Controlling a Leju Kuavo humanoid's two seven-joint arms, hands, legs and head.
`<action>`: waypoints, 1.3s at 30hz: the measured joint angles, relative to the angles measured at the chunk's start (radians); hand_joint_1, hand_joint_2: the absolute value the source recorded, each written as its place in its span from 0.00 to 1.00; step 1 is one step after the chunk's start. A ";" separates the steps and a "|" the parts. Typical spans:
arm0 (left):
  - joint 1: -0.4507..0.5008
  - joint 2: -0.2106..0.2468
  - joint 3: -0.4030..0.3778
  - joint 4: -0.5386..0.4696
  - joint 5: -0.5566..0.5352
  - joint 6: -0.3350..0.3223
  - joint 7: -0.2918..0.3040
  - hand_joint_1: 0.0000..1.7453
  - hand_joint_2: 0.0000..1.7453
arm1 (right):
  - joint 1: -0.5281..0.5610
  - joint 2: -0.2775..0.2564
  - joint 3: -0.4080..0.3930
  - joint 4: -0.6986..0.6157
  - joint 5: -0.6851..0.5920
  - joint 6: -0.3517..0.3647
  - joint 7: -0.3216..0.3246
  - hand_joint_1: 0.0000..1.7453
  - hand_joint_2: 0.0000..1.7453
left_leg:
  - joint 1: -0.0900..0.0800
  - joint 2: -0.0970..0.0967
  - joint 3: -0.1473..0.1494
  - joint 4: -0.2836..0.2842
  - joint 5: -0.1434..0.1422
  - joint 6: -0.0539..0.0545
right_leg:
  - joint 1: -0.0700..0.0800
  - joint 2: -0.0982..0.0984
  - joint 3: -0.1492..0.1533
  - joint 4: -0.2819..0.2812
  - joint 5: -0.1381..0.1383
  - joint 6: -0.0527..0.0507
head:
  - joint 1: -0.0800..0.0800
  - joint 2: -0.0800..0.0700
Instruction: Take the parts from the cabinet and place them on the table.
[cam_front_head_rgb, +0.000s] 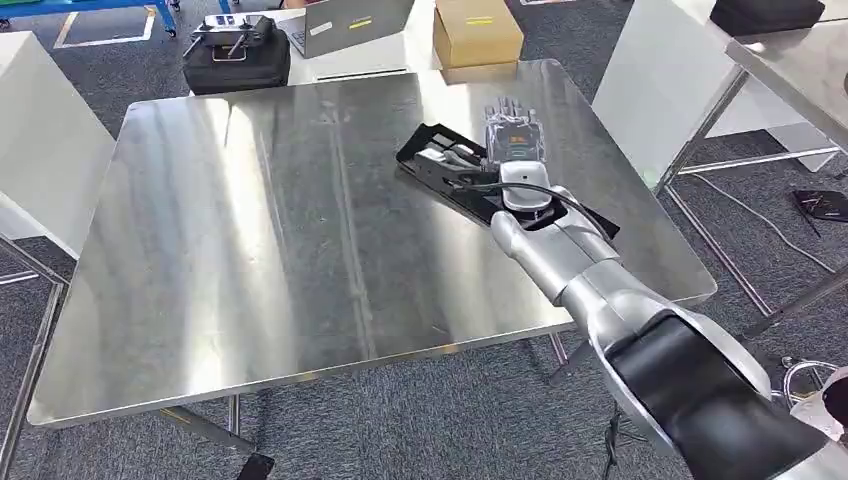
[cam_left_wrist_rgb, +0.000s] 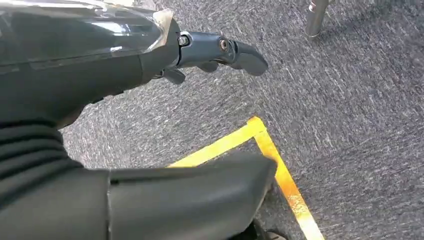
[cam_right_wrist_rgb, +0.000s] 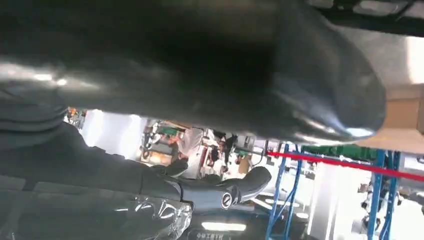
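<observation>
Right hand (cam_front_head_rgb: 515, 135) flat beside black part (cam_front_head_rgb: 450, 165) on table (cam_front_head_rgb: 250, 230), left hand (cam_left_wrist_rgb: 150, 50) over carpet (cam_left_wrist_rgb: 350, 100)

An industrial workshop or lab: steel table (cam_front_head_rgb: 250, 250), grey carpet (cam_left_wrist_rgb: 350, 100) with yellow floor tape (cam_left_wrist_rgb: 280, 170), blue racking (cam_right_wrist_rgb: 385, 200)

Part (cam_front_head_rgb: 452, 165) on table (cam_front_head_rgb: 250, 250), right of centre
</observation>
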 joint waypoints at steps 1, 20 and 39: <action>0.000 0.000 0.000 0.000 0.000 0.001 0.000 0.00 0.00 | 0.000 0.001 -0.002 0.000 0.001 -0.007 -0.002 0.00 0.00 | 0.000 0.000 0.000 0.000 0.000 0.000 | 0.000 0.000 0.000 0.000 0.000 0.000 | 0.000 0.000; 0.000 0.002 -0.005 0.006 0.018 0.002 -0.034 0.00 0.00 | 0.076 0.113 -0.207 -0.343 -0.496 -0.256 -0.498 0.00 0.00 | 0.003 -0.001 0.000 0.000 0.000 0.000 | 0.002 0.000 0.000 0.000 0.000 0.000 | 0.000 0.000; 0.005 0.013 -0.005 0.016 0.045 0.023 -0.073 0.00 0.00 | 0.408 0.098 -0.337 -1.007 -1.504 0.239 -0.592 0.00 0.00 | 0.003 0.000 0.001 0.000 0.000 0.000 | 0.002 0.000 0.000 0.000 0.000 0.000 | 0.000 0.000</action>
